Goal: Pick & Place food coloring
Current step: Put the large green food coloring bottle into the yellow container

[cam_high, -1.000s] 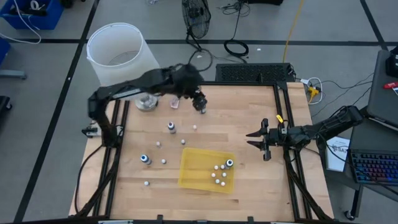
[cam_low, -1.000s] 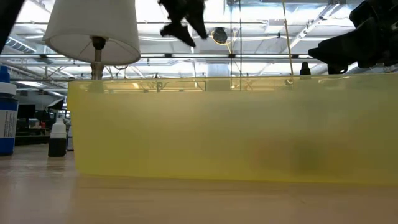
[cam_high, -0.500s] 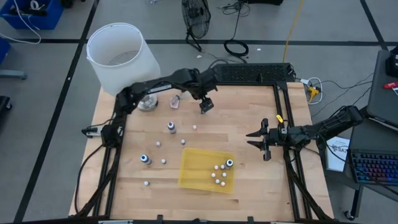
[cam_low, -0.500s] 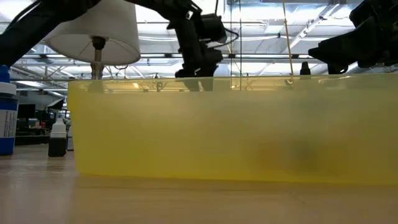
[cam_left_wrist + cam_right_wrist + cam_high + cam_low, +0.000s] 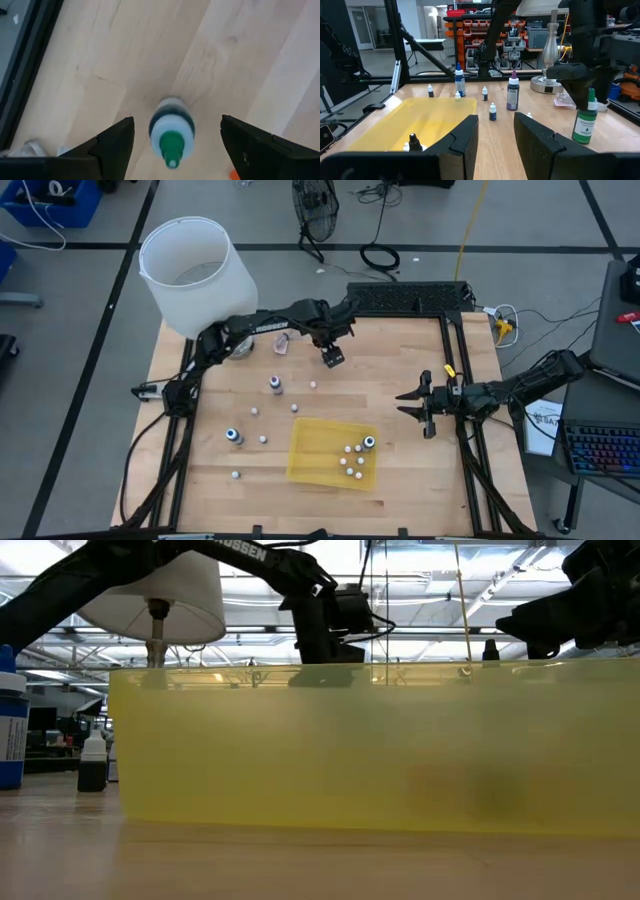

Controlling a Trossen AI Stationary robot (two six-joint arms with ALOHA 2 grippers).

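Green-capped food coloring bottle stands upright on the wooden table, between the spread fingers of the left gripper, not clasped. Other small bottles scattered nearby; several lie in the yellow tray. Right gripper hovers beside tray, part-open, empty.
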